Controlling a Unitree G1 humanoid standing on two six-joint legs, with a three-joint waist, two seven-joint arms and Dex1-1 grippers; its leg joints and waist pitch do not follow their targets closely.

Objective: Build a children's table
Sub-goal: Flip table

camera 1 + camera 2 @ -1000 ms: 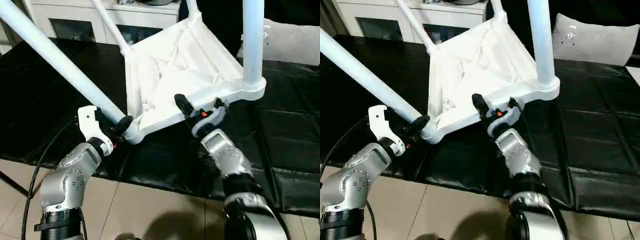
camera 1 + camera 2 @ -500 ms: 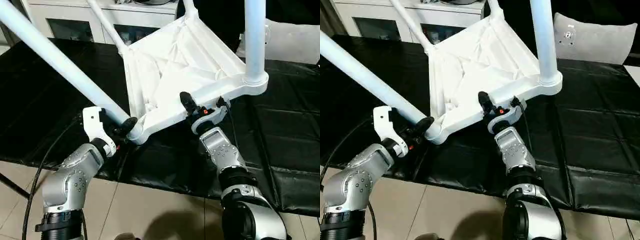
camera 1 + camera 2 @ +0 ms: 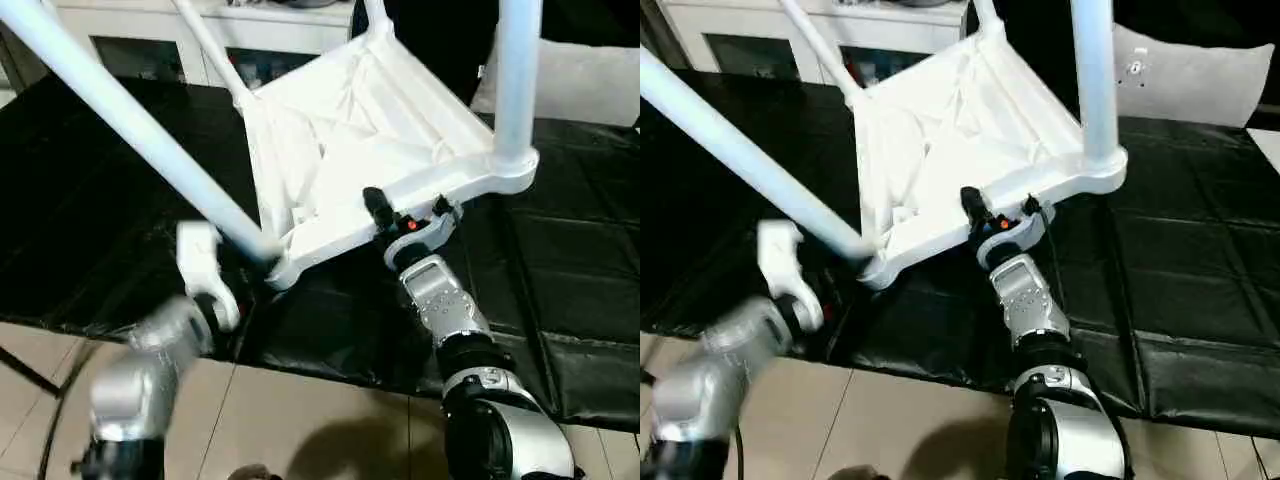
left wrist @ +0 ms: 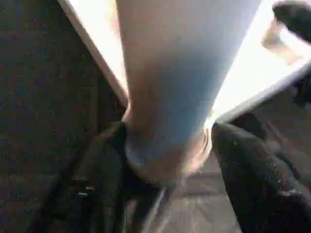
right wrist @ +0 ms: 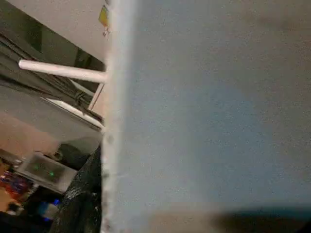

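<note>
Lying upside down and tilted on the black mat (image 3: 560, 290), ribbed underside up, the top (image 3: 350, 150), with legs standing in its corner sockets. No brand or readable writing anywhere; only a small yellow sticker (image 5: 103, 16), too blurred to read, beyond the top's edge in the right wrist view. Near-left leg (image 3: 140, 130) slanting up and away from the top's near-left corner, upper end cut off at the frame edge; near-right leg (image 3: 515, 80) rising from the near-right corner, likewise cut off. Two far legs barely glimpsed behind the top. Left gripper (image 4: 165, 160) open, black fingers (image 4: 104, 170) straddling the near-left leg's base just above its socket, contact impossible to judge; arm smeared by blur in the head views. Right gripper (image 3: 395, 215) at the top's near edge, one finger over the rim; clamped or merely resting, impossible to say. Cabinet (image 3: 130, 40) behind the top, cushion (image 3: 1200, 75) to its right.
</note>
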